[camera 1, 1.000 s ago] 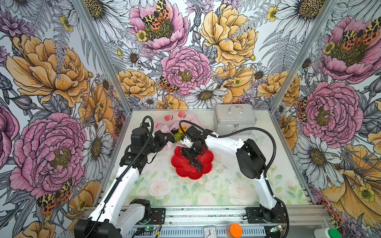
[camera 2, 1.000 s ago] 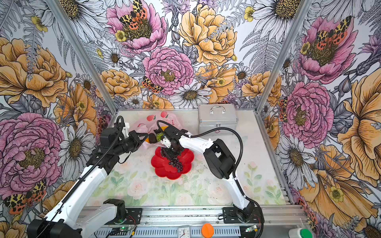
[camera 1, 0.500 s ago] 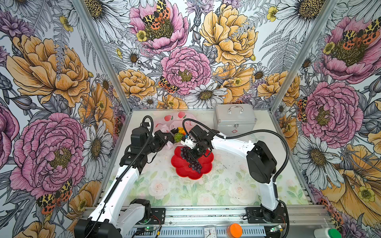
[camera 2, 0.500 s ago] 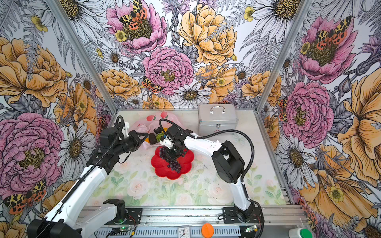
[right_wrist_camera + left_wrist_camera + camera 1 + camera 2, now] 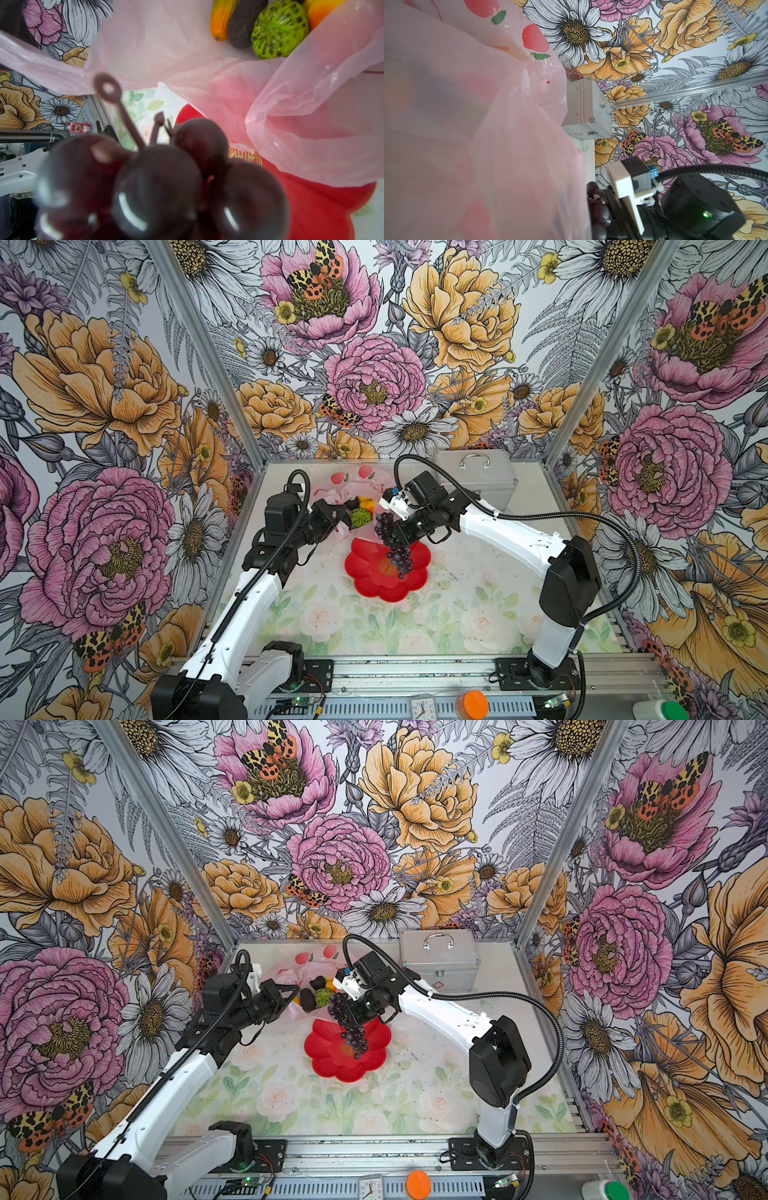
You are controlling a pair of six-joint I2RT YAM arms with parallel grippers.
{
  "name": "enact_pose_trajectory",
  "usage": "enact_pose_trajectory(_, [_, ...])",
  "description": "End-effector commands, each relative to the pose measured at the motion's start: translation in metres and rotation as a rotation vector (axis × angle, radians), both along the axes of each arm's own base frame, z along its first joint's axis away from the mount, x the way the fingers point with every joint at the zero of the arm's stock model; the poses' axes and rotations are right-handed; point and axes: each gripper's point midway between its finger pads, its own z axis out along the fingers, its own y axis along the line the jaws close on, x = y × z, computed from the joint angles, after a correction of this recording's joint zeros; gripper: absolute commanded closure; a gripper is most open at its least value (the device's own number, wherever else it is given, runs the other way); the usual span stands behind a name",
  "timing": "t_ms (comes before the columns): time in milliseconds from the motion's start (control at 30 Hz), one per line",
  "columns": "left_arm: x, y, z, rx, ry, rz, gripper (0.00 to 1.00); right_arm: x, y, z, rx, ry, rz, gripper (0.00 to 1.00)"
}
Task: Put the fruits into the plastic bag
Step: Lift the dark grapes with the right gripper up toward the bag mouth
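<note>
Several fruits [image 5: 243, 25] lie inside the plastic bag [image 5: 357, 485], among them a bumpy green ball [image 5: 360, 517]. The left gripper [image 5: 338, 517] is clamped shut on the bag's rim, holding its mouth up. The right gripper [image 5: 390, 533] pinches the grape bunch [image 5: 400, 562], which hangs over the red plate [image 5: 374, 585], just beside the bag's mouth.

The pale floral-print tabletop [image 5: 374, 626] carries a red flower-shaped plate [image 5: 370, 585] near its middle, a translucent pale-pink plastic bag [image 5: 361, 489] at its far edge, and a silver metal case [image 5: 478, 485] near the far right corner.
</note>
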Motion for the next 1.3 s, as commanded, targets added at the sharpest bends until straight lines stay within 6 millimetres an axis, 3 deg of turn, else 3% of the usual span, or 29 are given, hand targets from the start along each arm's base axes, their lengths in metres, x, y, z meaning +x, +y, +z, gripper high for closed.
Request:
enact_pose_trajectory(0, [0.005, -0.003, 0.018, 0.008, -0.055, -0.011, 1.0, 0.007, 0.001, 0.056, 0.112, -0.079, -0.023, 0.79])
enact_pose_trajectory(267, [0.004, -0.008, 0.017, 0.012, -0.056, -0.028, 1.0, 0.026, 0.014, 0.126, 0.243, -0.226, -0.022, 0.81])
enact_pose_trajectory(567, [0.002, -0.008, 0.017, 0.01, -0.058, -0.028, 1.0, 0.06, 0.037, 0.179, 0.422, -0.511, -0.015, 0.82])
enact_pose_trajectory(833, [0.0, -0.006, 0.017, 0.009, -0.058, -0.023, 1.0, 0.096, 0.05, 0.18, 0.497, -0.644, -0.102, 0.85])
enact_pose_trajectory(1067, [0.0, -0.005, 0.018, 0.007, -0.058, -0.022, 1.0, 0.131, 0.045, 0.16, 0.576, -0.623, -0.304, 0.87])
enact_pose_trajectory(1267, [0.0, -0.005, 0.022, 0.004, -0.065, -0.021, 1.0, 0.145, 0.046, 0.135, 0.585, -0.586, -0.377, 0.88])
